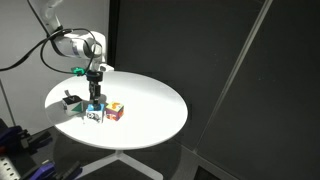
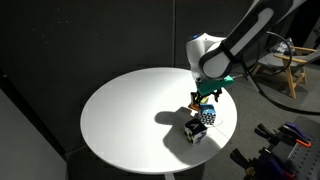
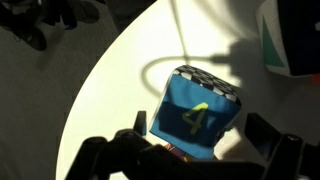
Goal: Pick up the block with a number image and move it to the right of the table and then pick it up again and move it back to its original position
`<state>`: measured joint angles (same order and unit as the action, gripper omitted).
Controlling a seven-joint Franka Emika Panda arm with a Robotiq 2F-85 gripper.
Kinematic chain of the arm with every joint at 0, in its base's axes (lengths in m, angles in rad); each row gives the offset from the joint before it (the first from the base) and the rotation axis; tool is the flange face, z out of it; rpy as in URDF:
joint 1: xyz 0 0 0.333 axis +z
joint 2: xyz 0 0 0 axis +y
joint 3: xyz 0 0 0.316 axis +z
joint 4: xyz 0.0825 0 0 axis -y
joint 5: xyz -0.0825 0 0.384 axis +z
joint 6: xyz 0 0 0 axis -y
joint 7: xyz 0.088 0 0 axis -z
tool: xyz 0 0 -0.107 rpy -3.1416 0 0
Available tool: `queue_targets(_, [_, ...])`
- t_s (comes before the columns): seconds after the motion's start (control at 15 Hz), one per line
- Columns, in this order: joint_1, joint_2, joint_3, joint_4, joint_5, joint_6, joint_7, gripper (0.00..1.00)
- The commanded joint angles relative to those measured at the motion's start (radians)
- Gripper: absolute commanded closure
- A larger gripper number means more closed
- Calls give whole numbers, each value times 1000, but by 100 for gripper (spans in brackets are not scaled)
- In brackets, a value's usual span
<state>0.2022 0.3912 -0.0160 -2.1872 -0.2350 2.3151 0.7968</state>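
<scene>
Dark walls stand behind the round white table point(image 1: 150, 105). The claw point(image 1: 95, 97) hangs low over the table, close to its edge. It is open wide and has hold of nothing. The block with the number point(image 1: 94, 116) sits on the table right under the claw. In the wrist view its blue face shows a yellow 4, and it lies between the two dark fingers point(image 3: 110, 160) with a gap at the side. A red and yellow cube point(image 1: 115, 111) sits just beside the block. A cube with a black top point(image 1: 70, 100) is near the claw on the other side.
</scene>
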Motion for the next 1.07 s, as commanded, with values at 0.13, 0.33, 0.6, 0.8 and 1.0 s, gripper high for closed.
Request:
queue_targets(0.13, [-17,-146,15,-145,-7,76,-197,0])
queue_targets(0.33, [-28,-208,26,-195,25,90,-286,0])
queue_targets(0.6, [-45,-296,37,-251,81,81,-370,0])
queue_targets(0.8, [-65,-360,46,-282,150,69,-434,0])
queue_targets(1.0, [-84,-420,51,-308,214,56,-495,0])
